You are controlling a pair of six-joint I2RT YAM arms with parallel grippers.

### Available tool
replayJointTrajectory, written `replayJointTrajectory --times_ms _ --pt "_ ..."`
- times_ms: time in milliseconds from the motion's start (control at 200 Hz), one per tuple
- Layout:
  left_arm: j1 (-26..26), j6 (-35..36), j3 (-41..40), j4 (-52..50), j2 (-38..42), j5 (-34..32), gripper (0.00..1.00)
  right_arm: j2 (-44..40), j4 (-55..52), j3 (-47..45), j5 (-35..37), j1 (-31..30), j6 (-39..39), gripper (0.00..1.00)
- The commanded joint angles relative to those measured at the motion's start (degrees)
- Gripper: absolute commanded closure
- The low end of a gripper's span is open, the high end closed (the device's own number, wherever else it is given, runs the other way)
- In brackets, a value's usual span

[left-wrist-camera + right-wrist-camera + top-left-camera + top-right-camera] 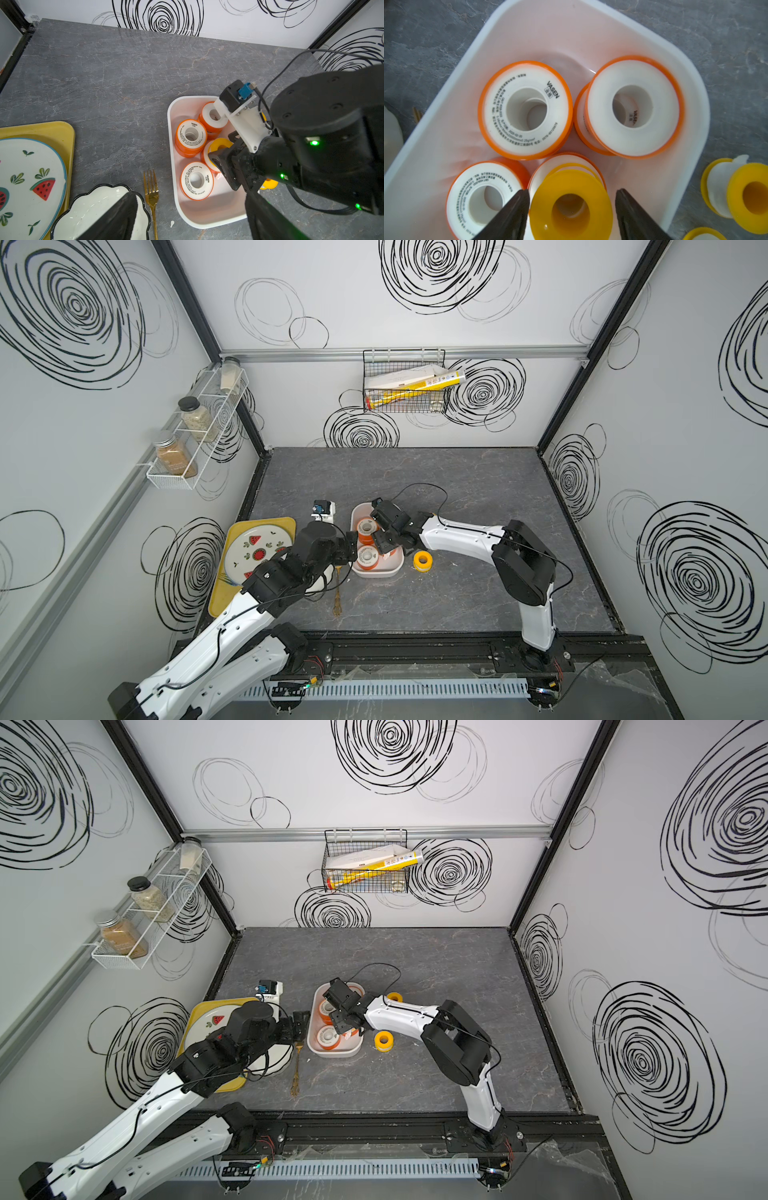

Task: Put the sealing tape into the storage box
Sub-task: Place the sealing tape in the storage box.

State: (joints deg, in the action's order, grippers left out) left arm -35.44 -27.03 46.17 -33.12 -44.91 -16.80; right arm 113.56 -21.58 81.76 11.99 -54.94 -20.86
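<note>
Storage box point(379, 575) sits on the grey table point(457, 489). At least five orange rolls point(525, 110) of sealing tape show inside it, lying flat with holes up, bunched at the end of the box farthest from the robot base and through its middle. The near end of the box is bare. Right gripper point(572, 190) hangs over the box, jaws spread either side of a yellow roll point(571, 209) that lies on top of one orange roll inside the box. A thin gap shows at one finger, so there is no squeeze on it. Left gripper point(350, 548) hovers just beside the box wall on the tray side, jaws wide apart and nothing between them. Three loose yellow rolls remain outside on the table, just beside the opposite box wall: one point(422, 560) near the box's near corner, two point(394, 997) up by the far end, part hidden by the right arm. Gold fork point(151, 187) lies just beside the box on the left gripper's side. Beyond the fork are a scalloped dish point(93, 203), then a yellow tray point(52, 128) carrying a watermelon plate point(31, 176).
</note>
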Motion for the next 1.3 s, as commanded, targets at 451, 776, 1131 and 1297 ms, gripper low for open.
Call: replayJointTrajectory --times_ms 451,776,1131,1297 --pt "0.5 0.1 -0.5 1.5 0.8 -0.8 0.12 -13.6 1.5 -8.1 2.8 0.1 0.1 0.27" --pt "0.3 0.1 -0.5 1.6 0.6 -0.5 0.12 -34.4 9.7 -28.0 10.7 3.7 -0.6 0.27" --pt "0.3 0.0 -0.5 1.5 0.3 -1.1 0.12 -61.6 16.5 -57.0 21.7 7.7 -8.8 0.27" --pt "0.3 0.0 -0.5 1.5 -0.6 -1.0 0.12 -69.7 17.4 -63.9 23.9 7.7 -13.2 0.27"
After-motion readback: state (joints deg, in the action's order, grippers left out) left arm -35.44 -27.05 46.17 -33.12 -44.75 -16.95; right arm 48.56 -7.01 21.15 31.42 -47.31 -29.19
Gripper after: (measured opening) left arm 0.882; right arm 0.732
